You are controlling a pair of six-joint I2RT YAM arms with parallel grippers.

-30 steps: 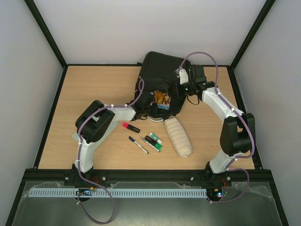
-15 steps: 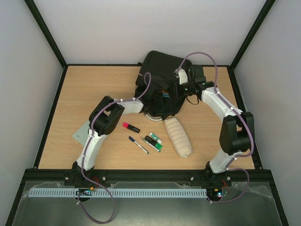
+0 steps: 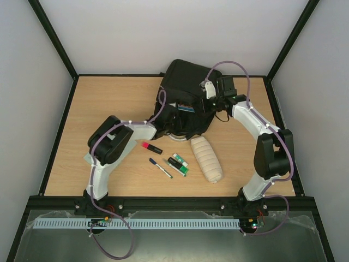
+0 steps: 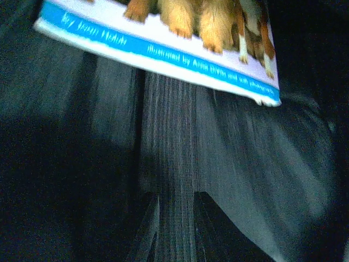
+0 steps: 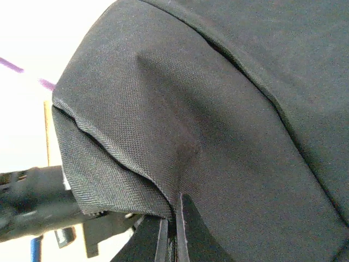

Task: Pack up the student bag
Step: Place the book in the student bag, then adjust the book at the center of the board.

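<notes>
The black student bag (image 3: 188, 79) lies at the back centre of the table, its opening facing the front. A picture book with a blue strip (image 3: 186, 108) sits inside the opening; it also shows at the top of the left wrist view (image 4: 163, 52). My left gripper (image 3: 172, 117) is at the mouth of the bag. In the left wrist view it (image 4: 175, 199) is open and empty, just short of the book, with dark lining around it. My right gripper (image 3: 209, 102) is shut on the bag's fabric edge (image 5: 136, 180) and holds it up; the fingertips (image 5: 173, 210) pinch the cloth.
In front of the bag lie a beige pencil case (image 3: 206, 158), a red highlighter (image 3: 152, 147), a dark pen (image 3: 161, 168) and green markers (image 3: 178, 164). A pale flat sheet (image 3: 86, 158) peeks out under the left arm.
The left arm pushed into the bag, then drew back. The book now sits deeper in the bag, only its blue edge showing. The right gripper kept its hold on the bag's edge.
</notes>
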